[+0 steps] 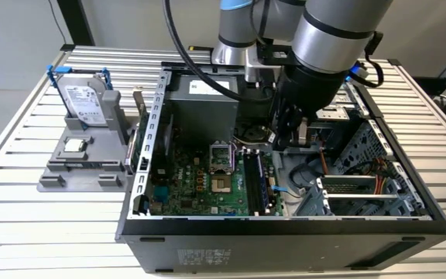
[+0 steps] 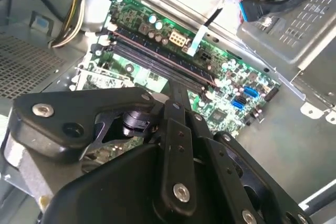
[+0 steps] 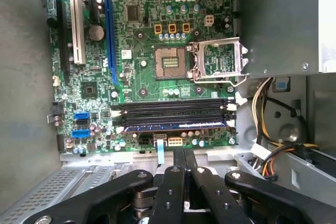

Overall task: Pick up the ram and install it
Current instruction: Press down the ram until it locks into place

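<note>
In the exterior view, the open dark metal computer case (image 1: 285,232) fills the centre and lower frame on the slatted metal surface (image 1: 21,232). The green motherboard (image 1: 207,186) lies inside it, lower centre. The grey plastic stand (image 1: 83,163) sits at centre left, the silver hard drive (image 1: 83,102) upright on it.

lab/workshop | slatted aluminium bench (image 1: 21,209) | open PC case (image 1: 285,232) | grey fixture (image 1: 83,163)
</note>
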